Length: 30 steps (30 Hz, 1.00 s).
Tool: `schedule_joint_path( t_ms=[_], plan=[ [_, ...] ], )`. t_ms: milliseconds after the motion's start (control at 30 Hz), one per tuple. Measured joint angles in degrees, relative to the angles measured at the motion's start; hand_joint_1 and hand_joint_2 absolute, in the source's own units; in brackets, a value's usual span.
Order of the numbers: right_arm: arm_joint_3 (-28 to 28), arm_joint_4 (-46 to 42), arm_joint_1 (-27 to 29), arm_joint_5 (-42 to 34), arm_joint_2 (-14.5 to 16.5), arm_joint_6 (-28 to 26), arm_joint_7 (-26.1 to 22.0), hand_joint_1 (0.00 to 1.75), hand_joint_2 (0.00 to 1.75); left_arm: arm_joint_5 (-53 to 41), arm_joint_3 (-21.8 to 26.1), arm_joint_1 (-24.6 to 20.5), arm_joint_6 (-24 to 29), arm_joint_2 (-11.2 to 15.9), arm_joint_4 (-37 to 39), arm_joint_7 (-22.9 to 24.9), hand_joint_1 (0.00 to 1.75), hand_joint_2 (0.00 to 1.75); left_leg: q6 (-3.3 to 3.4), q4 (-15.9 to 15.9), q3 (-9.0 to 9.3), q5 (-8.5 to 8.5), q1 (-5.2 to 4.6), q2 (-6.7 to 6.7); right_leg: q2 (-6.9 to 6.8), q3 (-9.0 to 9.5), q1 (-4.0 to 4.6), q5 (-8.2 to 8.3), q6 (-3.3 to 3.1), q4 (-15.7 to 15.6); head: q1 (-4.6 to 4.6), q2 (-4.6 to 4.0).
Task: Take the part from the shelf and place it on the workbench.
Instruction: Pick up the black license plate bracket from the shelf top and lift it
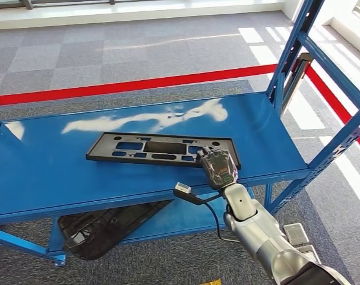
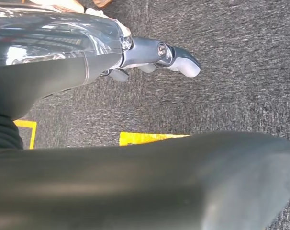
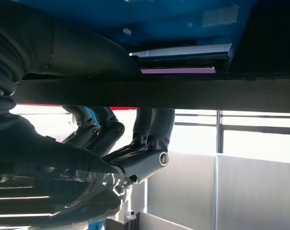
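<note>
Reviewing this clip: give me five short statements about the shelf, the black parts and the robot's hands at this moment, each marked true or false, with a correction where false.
1. A flat black part lies on the top level of the blue shelf. True.
2. The right hand is at the near right end of that part. True.
3. The left hand is also on the part. False: the left wrist view shows it hanging over grey carpet with yellow floor markings, holding nothing.
4. The lower level of the shelf is bare. False: another black part lies there.
5. The part on the top level has been carried away from the shelf. False: it is on the top level, lying flat.
</note>
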Motion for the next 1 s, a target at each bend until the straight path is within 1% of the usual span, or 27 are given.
schedule_joint_path(
  t_ms=[133, 233, 367, 500, 767, 1000],
  plan=[
    [-0.16, -0.53, 0.19, -0.17, -0.22, -0.25, -0.02, 1.75, 1.75, -0.06, -0.01, 0.0, -0.16, 0.0, 0.0, -0.81, 0.0, 0.0, 0.0, 0.0, 0.0, 0.0, 0.0, 0.0, 0.0, 0.0, 0.0, 0.0, 0.0, 0.0, 0.0, 0.0],
    [-0.93, -2.15, 0.98, -0.57, -0.63, -0.6, -0.09, 1.75, 1.75, -0.11, -0.04, 0.01, -0.67, 0.0, 0.0, -2.66, 0.0, 0.0, 0.0, 0.0, 0.0, 0.0, 0.0, -0.01, -0.02, 0.0, 0.0, 0.0, 0.0, 0.0, 0.0, 0.0],
    [-2.42, -6.66, 3.25, -0.89, -2.04, -0.12, -0.14, 1.75, 1.75, -0.11, -0.08, 0.03, -1.79, 0.0, 0.0, -5.56, 0.0, 1.75, 0.0, 0.0, -0.02, 0.0, -0.02, -0.01, -0.02, -0.01, -0.01, 0.0, 0.0, 0.0, 0.0, 0.0],
    [-4.11, -12.08, 5.62, -0.44, -3.5, 1.14, -0.42, 1.75, 1.75, 0.21, -0.09, -0.01, -2.18, 0.0, 0.0, -6.65, 0.0, 1.75, 0.01, 0.0, -0.04, -0.01, -0.03, -0.01, -0.02, -0.05, -0.01, 0.0, 0.0, 0.0, 0.0, 0.0],
    [-6.42, -22.54, 8.16, 0.14, -5.18, 1.8, -1.07, 1.75, 1.75, 0.45, -0.09, -0.29, -1.94, 0.0, 0.0, -5.66, 0.0, 1.75, 0.01, 0.0, -0.05, -0.01, 0.0, -0.01, -0.01, -0.08, 0.0, 0.0, 0.0, 0.0, 0.0, 0.0],
    [-8.45, -35.42, 11.14, -4.91, -7.64, 2.81, -2.87, 1.75, 1.75, 0.45, -0.09, -0.12, -1.99, 0.0, 0.0, -6.1, 0.0, 1.75, 0.01, -0.01, -0.13, -0.01, -0.02, -0.01, -0.01, -0.16, 0.0, 0.0, 0.0, 0.0, 0.0, 0.0]
  ],
)
